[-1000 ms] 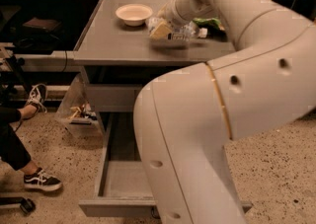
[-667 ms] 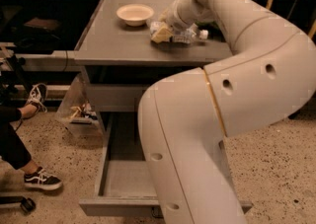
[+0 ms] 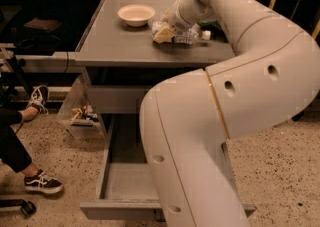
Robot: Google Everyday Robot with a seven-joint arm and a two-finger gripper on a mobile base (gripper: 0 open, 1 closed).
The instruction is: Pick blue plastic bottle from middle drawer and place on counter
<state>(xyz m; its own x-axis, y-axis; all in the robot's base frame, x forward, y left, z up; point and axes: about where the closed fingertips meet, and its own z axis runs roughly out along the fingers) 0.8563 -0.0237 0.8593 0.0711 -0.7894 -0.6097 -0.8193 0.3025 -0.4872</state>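
The blue plastic bottle [image 3: 189, 35] lies on its side on the counter [image 3: 120, 41], with its white cap pointing right. My gripper [image 3: 164, 32] is at the bottle's left end, low over the counter, with the arm reaching in from the right. The middle drawer [image 3: 125, 183] stands pulled out below. The part of its grey floor that shows is bare, and my arm hides its right side.
A white bowl [image 3: 136, 14] sits on the counter left of the gripper. A green snack bag [image 3: 210, 21] shows behind the bottle. A clear bin [image 3: 80, 116] stands left of the cabinet. A person's shoes [image 3: 42, 183] are on the floor at the left.
The gripper and bottle stay at nearly the same spot on the counter. My arm's big links have shifted a little in the foreground.
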